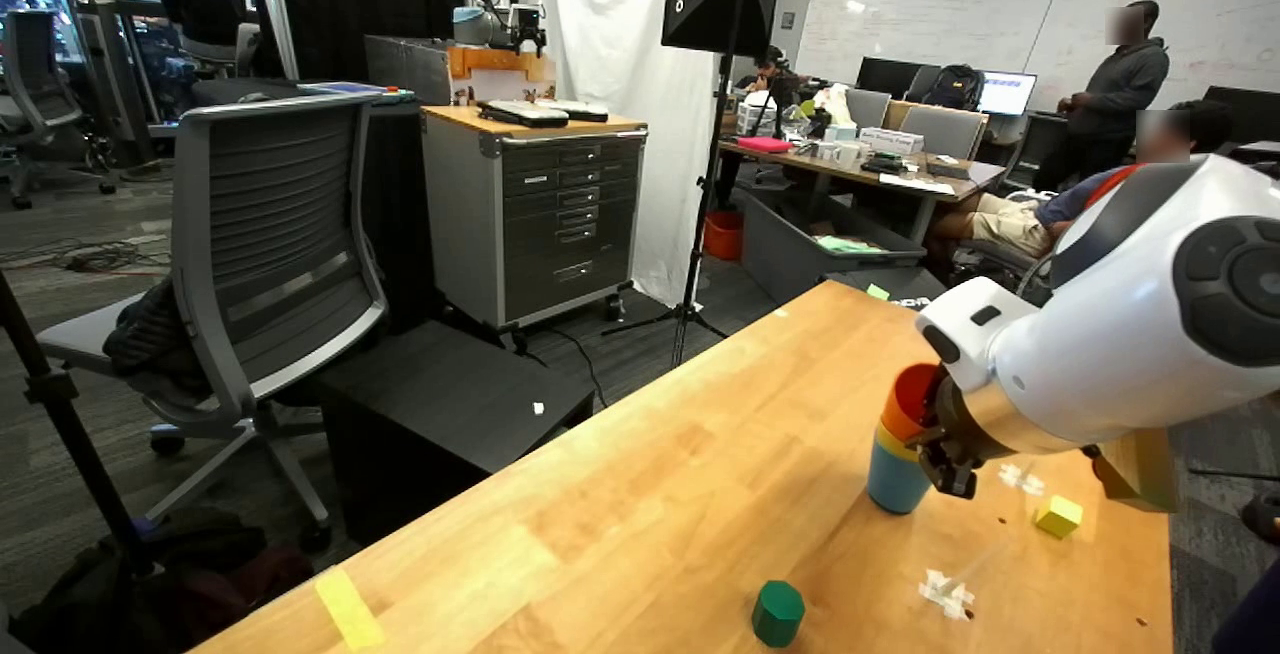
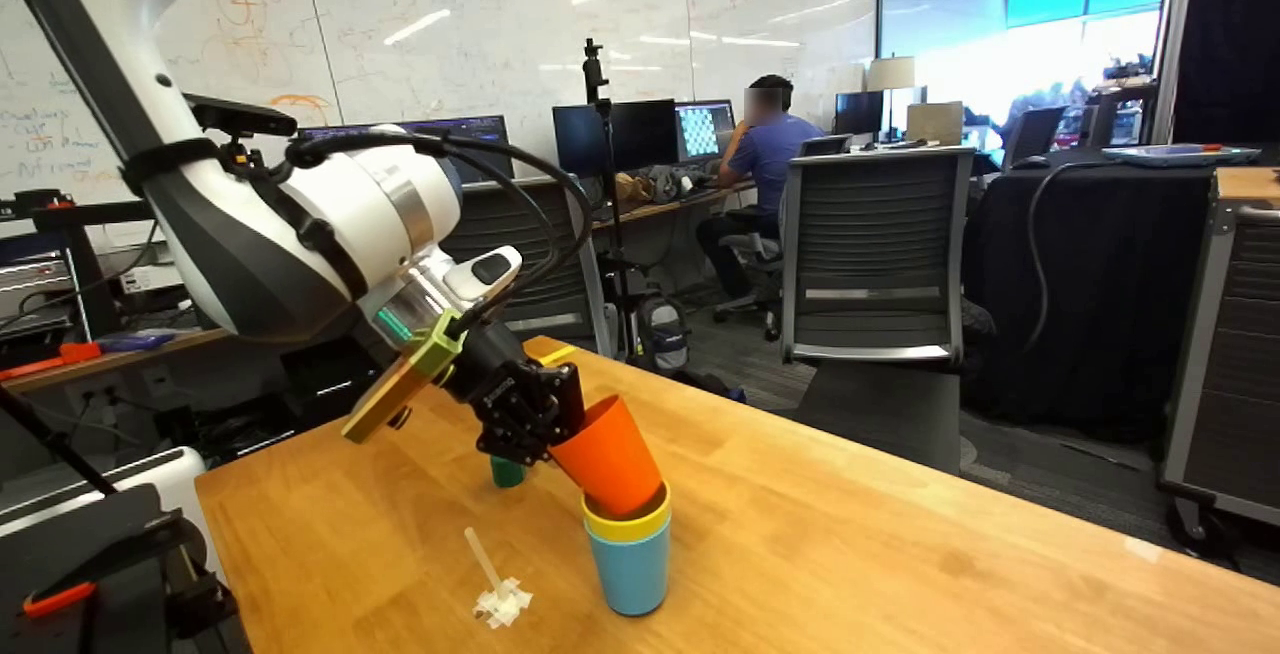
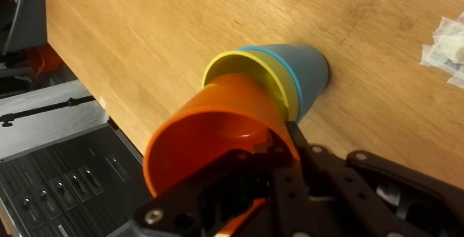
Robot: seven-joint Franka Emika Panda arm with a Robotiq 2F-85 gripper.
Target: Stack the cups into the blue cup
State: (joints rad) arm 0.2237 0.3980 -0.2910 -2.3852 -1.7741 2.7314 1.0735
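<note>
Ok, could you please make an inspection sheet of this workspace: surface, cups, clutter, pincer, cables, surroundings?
Surface: wooden table, with yellow tape strip and white tape patches.
Blue cup: upright on the table.
Yellow cup: nested in the blue cup, its rim above.
Orange-red cup: tilted, base inside the yellow cup's mouth, not yet seated.
Clutter: dark green piece and small yellow block, apart from the cups.
Pincer: closed on the orange-red cup's wall.
Cables: black cables loop beside the arm; other cables lie on the floor.
Surroundings: office chair, drawer cabinet, softbox light, person standing near a whiteboard.
</note>
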